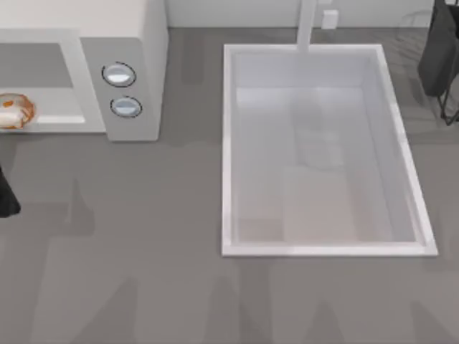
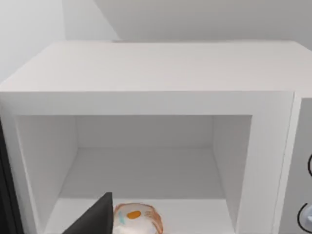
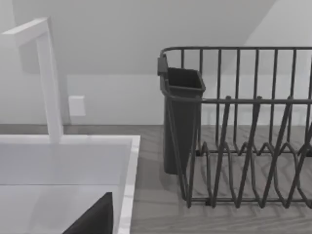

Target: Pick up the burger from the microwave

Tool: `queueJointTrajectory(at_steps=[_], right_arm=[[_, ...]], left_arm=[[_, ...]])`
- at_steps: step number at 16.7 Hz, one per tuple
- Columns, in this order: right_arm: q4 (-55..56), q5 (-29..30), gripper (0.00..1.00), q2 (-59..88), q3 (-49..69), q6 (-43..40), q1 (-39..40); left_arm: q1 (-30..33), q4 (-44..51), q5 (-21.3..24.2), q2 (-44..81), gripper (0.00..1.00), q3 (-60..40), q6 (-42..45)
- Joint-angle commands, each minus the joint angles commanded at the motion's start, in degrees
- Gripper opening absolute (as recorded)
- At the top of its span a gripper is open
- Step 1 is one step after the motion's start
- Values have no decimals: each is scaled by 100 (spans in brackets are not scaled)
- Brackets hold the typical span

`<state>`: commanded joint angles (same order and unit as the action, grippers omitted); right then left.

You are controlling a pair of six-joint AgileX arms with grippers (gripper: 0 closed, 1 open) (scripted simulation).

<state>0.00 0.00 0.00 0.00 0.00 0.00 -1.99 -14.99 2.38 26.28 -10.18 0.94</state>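
The microwave (image 1: 122,64) stands at the far left of the grey surface (image 1: 143,272), its door open and its 2 round dials (image 1: 119,74) on the side panel facing up in the top view. The burger (image 1: 13,111) lies on the cavity floor near the front edge, at the top view's left margin. In the left wrist view the burger (image 2: 135,218) sits low in the open cavity of the microwave (image 2: 146,68), with a dark part of the left hand just beside it; whether the left hand is open or closed cannot be told. A dark part of the left arm (image 1: 7,193) shows at the left edge, in front of the microwave. The sink (image 1: 229,143) occupies the surface's centre-right. The right arm (image 1: 439,50) is out of the top view, its camera facing the dish rack (image 3: 243,146) and faucet (image 3: 46,78); its hand state cannot be told
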Motion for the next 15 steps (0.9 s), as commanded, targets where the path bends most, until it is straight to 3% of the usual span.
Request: queueJointTrajectory(at_steps=[15], right_arm=[[0, 0, 100, 0, 0, 0, 0]], left_arm=[[-609, -4587, 729, 9317, 100, -3113, 288]])
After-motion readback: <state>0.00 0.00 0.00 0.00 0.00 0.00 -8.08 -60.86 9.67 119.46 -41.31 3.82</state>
